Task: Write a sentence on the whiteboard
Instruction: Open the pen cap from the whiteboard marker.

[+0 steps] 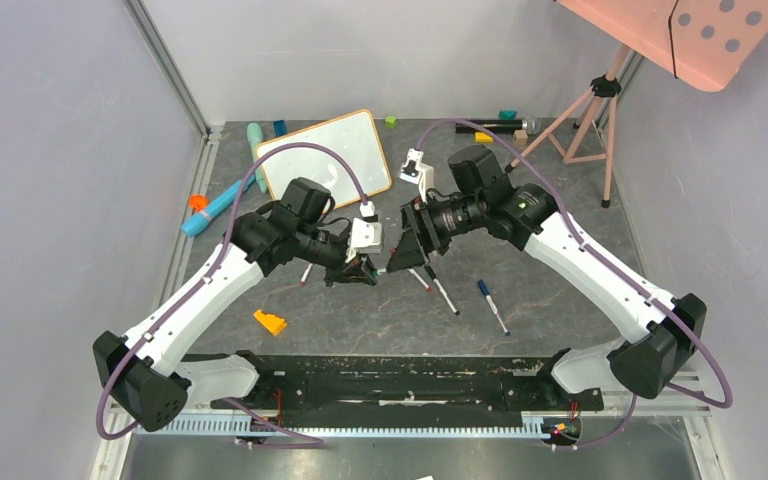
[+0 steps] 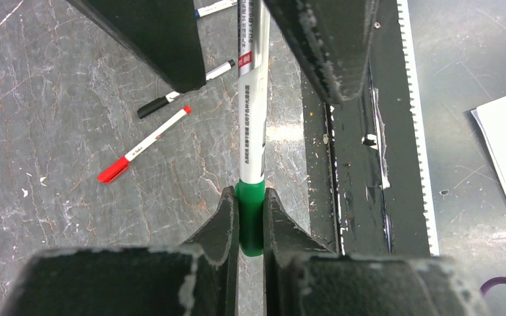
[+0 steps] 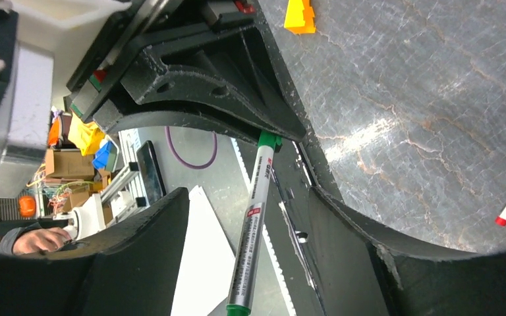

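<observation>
Grey slate tabletop (image 1: pixel 560 290), whiteboard (image 1: pixel 350 140) flat at rear left, unwritten. Left gripper (image 2: pixel 250 197) clamped on green cap (image 2: pixel 250 224) of marker (image 3: pixel 257 191); right gripper (image 1: pixel 407 250) spread, straddling barrel (image 2: pixel 253 118). Uncapping stage, apparently; next: closing on barrel, pulling straight apart.
</observation>
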### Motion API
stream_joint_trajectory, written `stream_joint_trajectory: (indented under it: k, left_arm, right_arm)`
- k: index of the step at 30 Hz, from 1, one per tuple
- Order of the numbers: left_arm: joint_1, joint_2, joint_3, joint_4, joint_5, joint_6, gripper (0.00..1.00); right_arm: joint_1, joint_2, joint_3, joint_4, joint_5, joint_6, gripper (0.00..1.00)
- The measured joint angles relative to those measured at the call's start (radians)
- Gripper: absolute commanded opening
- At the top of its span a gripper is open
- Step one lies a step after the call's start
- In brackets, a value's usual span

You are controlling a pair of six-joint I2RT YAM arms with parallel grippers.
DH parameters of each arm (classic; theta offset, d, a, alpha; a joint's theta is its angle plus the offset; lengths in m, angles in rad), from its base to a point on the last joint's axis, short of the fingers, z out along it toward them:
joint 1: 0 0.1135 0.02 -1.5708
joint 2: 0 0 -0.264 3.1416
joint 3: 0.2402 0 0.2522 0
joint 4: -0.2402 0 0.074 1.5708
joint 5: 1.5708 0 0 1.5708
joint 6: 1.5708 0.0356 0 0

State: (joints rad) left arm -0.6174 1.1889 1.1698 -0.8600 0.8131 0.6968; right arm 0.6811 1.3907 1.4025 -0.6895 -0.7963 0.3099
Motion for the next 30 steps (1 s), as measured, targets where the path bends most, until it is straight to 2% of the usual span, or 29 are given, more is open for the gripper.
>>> stream_joint_trajectory:
  k: [5, 10, 16, 21, 25, 30]
  left_arm:
    - [0.0, 0.0, 0.0, -0.006, -0.004, 0.003, 0.02]
    - [0.0, 0.0, 0.0, -0.007, -0.003, 0.004, 0.02]
    - [0.0, 0.003, 0.004, -0.007, -0.003, 0.004, 0.02]
    - [0.0, 0.002, 0.005, -0.014, 0.0, 0.004, 0.02]
    - [0.0, 0.002, 0.006, -0.032, -0.003, 0.002, 0.02]
    - [0.0, 0.002, 0.007, -0.039, -0.027, 0.0, 0.02]
  right_arm:
    - [0.012, 0.0, -0.003, -0.033, 0.0, -0.021, 0.64]
    - [0.031, 0.0, -0.017, -0.026, 0.003, -0.021, 0.46]
    - [0.056, 0.005, -0.032, 0.01, 0.008, 0.004, 0.43]
    - [0.062, 0.006, -0.045, 0.035, 0.021, 0.023, 0.26]
    - [0.061, 0.01, -0.053, 0.035, 0.049, 0.029, 0.01]
    - [0.061, 0.016, -0.059, 0.038, 0.069, 0.039, 0.0]
